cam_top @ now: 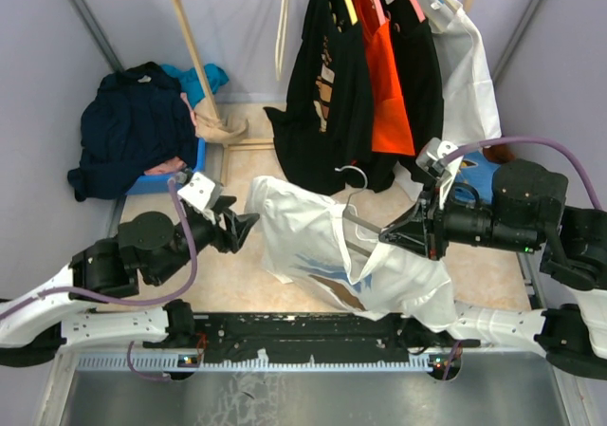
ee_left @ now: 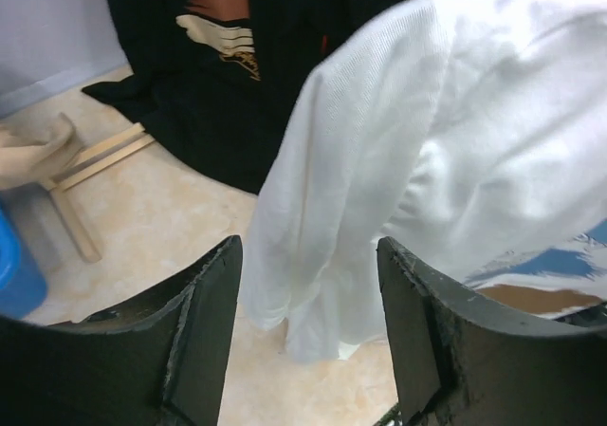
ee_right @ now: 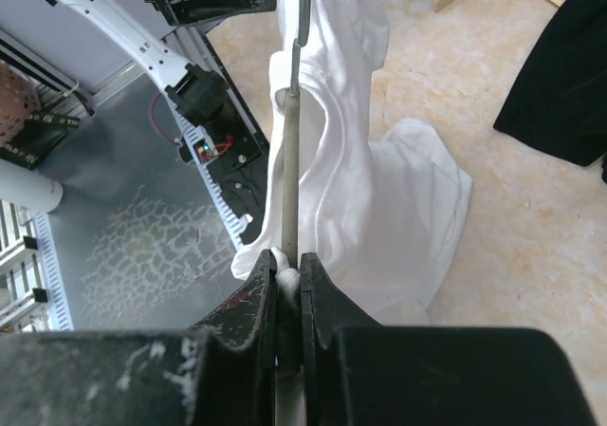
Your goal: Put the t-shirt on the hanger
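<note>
1. The right gripper [ee_right: 287, 260] is clamped on the hanger [ee_right: 292, 141], whose long axis points toward the left arm.
2. The t-shirt [cam_top: 313, 246] drapes over the hanger, between both grippers.
3. The left gripper [cam_top: 248, 225] is open and empty, with the sleeve just beyond its fingers.

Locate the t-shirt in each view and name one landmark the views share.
Top external: the t-shirt sits just below centre.
Left wrist: it fills the upper right.
Right wrist: it hangs down the centre.
Shared landmark: the black garment, in all three.
</note>
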`<action>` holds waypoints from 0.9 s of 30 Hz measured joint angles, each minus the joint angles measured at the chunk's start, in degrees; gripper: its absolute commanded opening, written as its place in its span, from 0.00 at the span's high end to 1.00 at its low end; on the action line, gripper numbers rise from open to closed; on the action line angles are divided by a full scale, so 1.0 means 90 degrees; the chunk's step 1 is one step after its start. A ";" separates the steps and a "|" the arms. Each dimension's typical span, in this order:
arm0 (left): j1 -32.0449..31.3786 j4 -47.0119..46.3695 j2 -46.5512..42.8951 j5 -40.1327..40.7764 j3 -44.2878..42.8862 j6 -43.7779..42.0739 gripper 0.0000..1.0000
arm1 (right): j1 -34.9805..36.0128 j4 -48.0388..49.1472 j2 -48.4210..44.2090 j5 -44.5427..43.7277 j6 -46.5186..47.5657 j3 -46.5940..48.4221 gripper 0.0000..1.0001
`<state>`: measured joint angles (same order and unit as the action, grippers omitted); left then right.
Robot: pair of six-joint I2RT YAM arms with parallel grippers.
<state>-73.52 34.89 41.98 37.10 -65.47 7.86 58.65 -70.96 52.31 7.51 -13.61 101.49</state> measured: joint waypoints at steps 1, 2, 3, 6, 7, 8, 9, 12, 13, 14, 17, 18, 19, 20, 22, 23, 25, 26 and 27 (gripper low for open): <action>0.0000 -0.0007 -0.0015 -0.0146 0.0000 -0.0007 0.34 | 0.0000 0.0002 0.0007 0.0022 -0.0002 0.0039 1.00; 0.0000 0.0000 -0.0036 -0.0274 0.0000 -0.0015 0.34 | 0.0000 0.0002 0.0012 0.0039 -0.0005 0.0080 1.00; 0.0000 0.0005 -0.0051 -0.0384 0.0000 -0.0017 0.33 | 0.0000 0.0010 0.0012 0.0061 -0.0007 0.0119 1.00; 0.0000 0.0007 -0.0131 -0.0597 0.0000 -0.0012 0.36 | 0.0000 0.0024 0.0007 0.0126 -0.0012 0.0189 1.00; 0.0002 0.0007 -0.0148 -0.0631 0.0000 -0.0012 0.39 | 0.0000 0.0041 0.0002 0.0146 -0.0012 0.0189 1.00; 0.0000 0.0005 -0.0160 -0.0651 0.0000 -0.0012 0.43 | 0.0000 0.0049 0.0000 0.0163 -0.0015 0.0189 1.00; 0.0000 0.0005 -0.0163 -0.0651 0.0000 -0.0010 0.46 | 0.0000 0.0061 0.0000 0.0182 -0.0015 0.0189 1.00; 0.0000 0.0024 -0.0087 -0.0568 0.0000 0.0002 0.51 | 0.0000 0.0109 0.0000 0.0209 -0.0017 0.0189 1.00; 0.0000 0.0034 -0.0046 -0.0529 0.0000 0.0005 0.53 | 0.0000 0.0121 0.0000 0.0219 -0.0017 0.0189 1.00; 0.0002 0.0051 0.0015 -0.0457 0.0000 0.0005 0.55 | 0.0000 0.0121 0.0000 0.0233 -0.0017 0.0189 1.00; 0.0002 0.0155 0.0245 -0.0209 0.0000 0.0027 0.68 | 0.0000 0.0119 0.0000 0.0255 -0.0019 0.0189 1.00; 0.0000 0.0180 0.0342 -0.0114 -0.0002 0.0032 0.74 | 0.0000 0.0119 0.0000 0.0257 -0.0019 0.0189 1.00; 0.0002 0.0206 0.0425 -0.0024 -0.0007 0.0036 0.82 | 0.0000 0.0119 0.0000 0.0260 -0.0024 0.0189 1.00; 0.0000 0.0243 0.0512 0.0053 -0.0019 0.0039 0.94 | 0.0000 0.0117 0.0000 0.0257 -0.0039 0.0189 1.00; 0.0000 0.0328 0.0658 0.0219 -0.0034 0.0075 1.00 | 0.0000 0.0114 0.0000 0.0255 -0.0053 0.0189 1.00; 0.0000 0.0381 0.0699 0.0296 -0.0049 0.0104 1.00 | 0.0000 0.0114 -0.0002 0.0255 -0.0056 0.0189 1.00; 0.0000 0.0520 0.0731 0.0449 -0.0124 0.0134 1.00 | 0.0000 0.0112 -0.0005 0.0245 -0.0056 0.0189 1.00; 0.0000 0.0578 0.0731 0.0532 -0.0197 0.0153 1.00 | 0.0000 0.0114 -0.0005 0.0233 -0.0056 0.0189 1.00; 0.0000 0.0614 0.0726 0.0585 -0.0262 0.0163 1.00 | 0.0000 0.0114 -0.0007 0.0216 -0.0056 0.0189 1.00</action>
<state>-73.52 40.42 48.51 42.37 -67.83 9.32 58.65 -69.93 52.25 9.45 -14.11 103.20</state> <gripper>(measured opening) 0.008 0.069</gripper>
